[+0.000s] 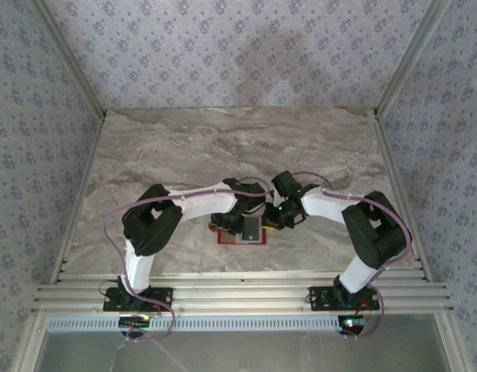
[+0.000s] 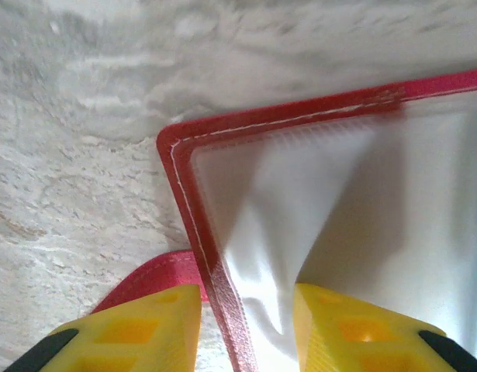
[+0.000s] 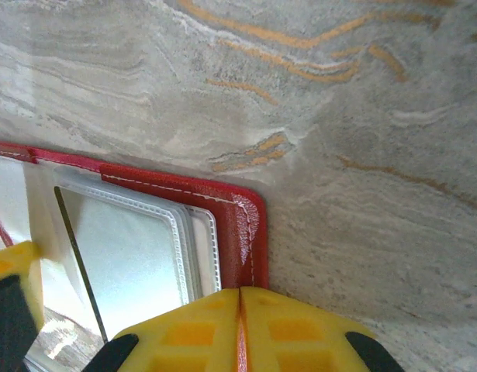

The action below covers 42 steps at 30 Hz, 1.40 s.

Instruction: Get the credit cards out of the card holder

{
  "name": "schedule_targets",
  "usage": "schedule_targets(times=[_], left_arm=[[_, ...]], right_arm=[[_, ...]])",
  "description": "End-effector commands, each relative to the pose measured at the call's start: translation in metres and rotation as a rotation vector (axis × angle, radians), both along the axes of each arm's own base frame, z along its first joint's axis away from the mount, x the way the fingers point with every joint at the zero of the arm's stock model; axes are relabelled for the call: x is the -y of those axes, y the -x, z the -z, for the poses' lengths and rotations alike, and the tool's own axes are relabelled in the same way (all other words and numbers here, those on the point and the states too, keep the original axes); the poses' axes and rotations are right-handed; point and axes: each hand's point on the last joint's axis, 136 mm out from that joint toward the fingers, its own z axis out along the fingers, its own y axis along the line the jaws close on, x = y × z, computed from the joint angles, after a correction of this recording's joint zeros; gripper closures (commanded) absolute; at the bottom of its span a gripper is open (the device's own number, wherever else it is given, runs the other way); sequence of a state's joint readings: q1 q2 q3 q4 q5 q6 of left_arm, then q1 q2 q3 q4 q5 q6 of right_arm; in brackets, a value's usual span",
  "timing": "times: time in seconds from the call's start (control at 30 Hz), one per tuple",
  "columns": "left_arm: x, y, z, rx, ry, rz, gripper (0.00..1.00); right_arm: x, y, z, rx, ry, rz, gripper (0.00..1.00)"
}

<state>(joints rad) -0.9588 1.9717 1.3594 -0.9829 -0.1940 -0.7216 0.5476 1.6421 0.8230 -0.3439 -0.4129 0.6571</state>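
One table (image 1: 184, 147), marble-patterned and flat, bears all the items below.

Two arms, left arm (image 1: 191, 205) and right arm (image 1: 331, 203), have their elbows out and their wrists meeting over the near-centre of the table.

One card holder (image 1: 222, 239), red, lies flat and opened face-up near the table's front edge, between the two wrists.
- Orientation: the long axis runs left to right, roughly parallel to that edge, with the pockets upward.
- Handling, by estimate: light, thin and limp at the fold. It is apt to slide on the smooth top unless one end is pinned.

One clear sleeve (image 3: 198, 244) with a ridged rim sits inside the red border. It looks soft and slippery.

One pale panel (image 2: 362, 201) lies within the border. Whether it is the second card or bare sleeve cannot be told.

One silver-grey card (image 3: 133, 256) is seated flat in the sleeve, its dark edge roughly alongside the holder's end border.
- Handling, by estimate: stiff, light and slick.
- Hold: best pinched at an exposed edge and drawn out along its own plane. Where the sleeve's mouth lies cannot be told.

One left gripper (image 2: 247, 301) has its yellow fingers apart, straddling the holder's red border and closed on nothing.

One right gripper (image 3: 238, 310) has its fingers pressed together at the holder's corner. A thin red line in the seam suggests the border is nipped there.
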Motion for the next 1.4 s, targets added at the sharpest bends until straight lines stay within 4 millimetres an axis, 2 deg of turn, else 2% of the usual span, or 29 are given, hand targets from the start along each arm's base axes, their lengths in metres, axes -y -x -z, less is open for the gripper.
schedule_targets(times=[0.0,0.1,0.23,0.33,0.4,0.6,0.73,0.9,1.23,1.37], left_arm=[[-0.016,0.006,0.002,-0.026,-0.014,-0.004,0.64],[-0.02,0.01,0.006,-0.038,-0.008,-0.009,0.66],[-0.026,0.006,-0.003,-0.013,0.039,-0.04,0.67],[-0.02,0.001,-0.018,0.006,0.13,-0.057,0.66],[-0.014,-0.001,-0.027,0.015,0.191,-0.059,0.65],[0.004,-0.005,-0.042,-0.016,0.393,-0.106,0.66],[0.025,-0.006,-0.048,-0.047,0.511,-0.108,0.7],[0.043,-0.005,-0.039,-0.1,0.58,-0.118,0.74],[0.041,-0.003,-0.018,-0.143,0.578,-0.137,0.77],[0.041,-0.003,-0.015,-0.148,0.57,-0.142,0.77]], right_arm=[[0.011,0.006,0.008,-0.038,0.059,-0.002,0.89],[0.008,0.005,0.0,-0.027,0.042,-0.008,0.88],[0.005,0.002,-0.021,0.027,0.039,-0.014,0.85],[0.007,0.0,-0.034,0.049,0.041,-0.006,0.81],[0.005,0.001,-0.041,0.058,0.034,0.004,0.73],[-0.017,0.008,-0.053,0.077,-0.019,0.003,0.65],[-0.026,0.009,-0.046,0.064,-0.015,-0.01,0.65],[-0.037,0.008,-0.034,0.046,-0.026,-0.012,0.65],[-0.053,0.012,-0.009,0.001,-0.024,-0.033,0.7],[-0.049,0.015,0.002,-0.017,0.011,-0.036,0.7]])
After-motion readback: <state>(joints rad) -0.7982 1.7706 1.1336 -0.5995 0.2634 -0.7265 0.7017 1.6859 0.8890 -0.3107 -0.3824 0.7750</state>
